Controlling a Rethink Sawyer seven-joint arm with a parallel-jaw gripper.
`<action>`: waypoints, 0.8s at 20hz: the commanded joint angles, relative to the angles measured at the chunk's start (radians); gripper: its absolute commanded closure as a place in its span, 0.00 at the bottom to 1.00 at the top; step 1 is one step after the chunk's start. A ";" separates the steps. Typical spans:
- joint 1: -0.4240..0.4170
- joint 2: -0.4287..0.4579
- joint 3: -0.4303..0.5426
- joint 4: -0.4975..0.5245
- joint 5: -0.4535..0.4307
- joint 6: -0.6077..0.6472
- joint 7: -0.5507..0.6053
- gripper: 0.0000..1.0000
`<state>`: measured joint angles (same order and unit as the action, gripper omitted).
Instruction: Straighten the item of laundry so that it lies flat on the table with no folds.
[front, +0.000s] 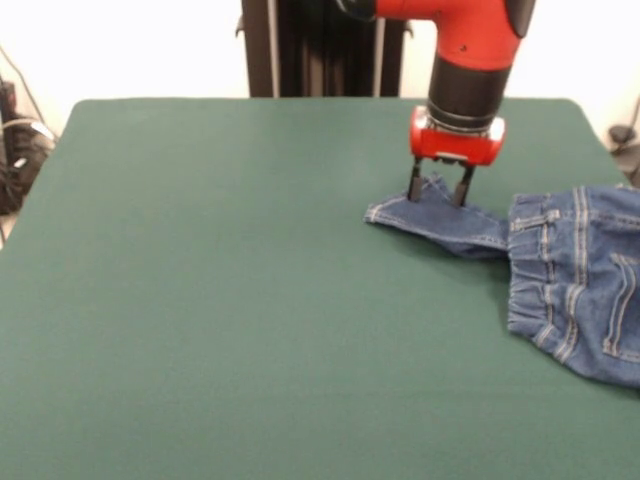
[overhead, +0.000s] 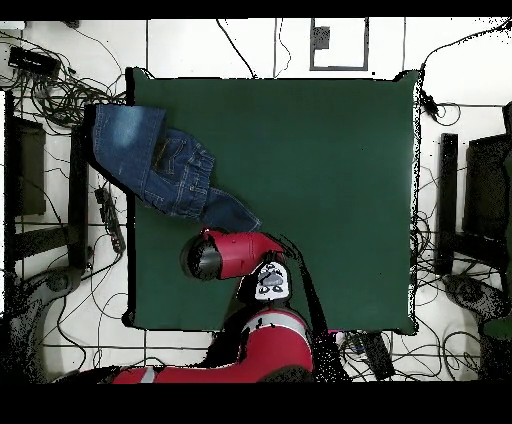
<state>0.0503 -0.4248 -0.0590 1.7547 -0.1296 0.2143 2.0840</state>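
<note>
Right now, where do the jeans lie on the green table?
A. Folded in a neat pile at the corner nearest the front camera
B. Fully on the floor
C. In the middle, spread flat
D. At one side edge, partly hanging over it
D: in the overhead view the jeans reach past the side edge of the table, and one end stretches inward to the gripper, whose jaws stand on the denim.
</note>
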 joint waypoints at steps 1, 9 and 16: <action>-0.009 0.181 0.037 -0.217 -0.022 -0.063 0.050 1.00; -0.057 0.148 0.083 -0.176 -0.018 0.002 0.034 1.00; -0.142 0.090 0.114 -0.137 -0.064 0.055 -0.030 1.00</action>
<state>-0.0031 -0.4220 0.0043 1.7144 -0.1342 0.2987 2.0840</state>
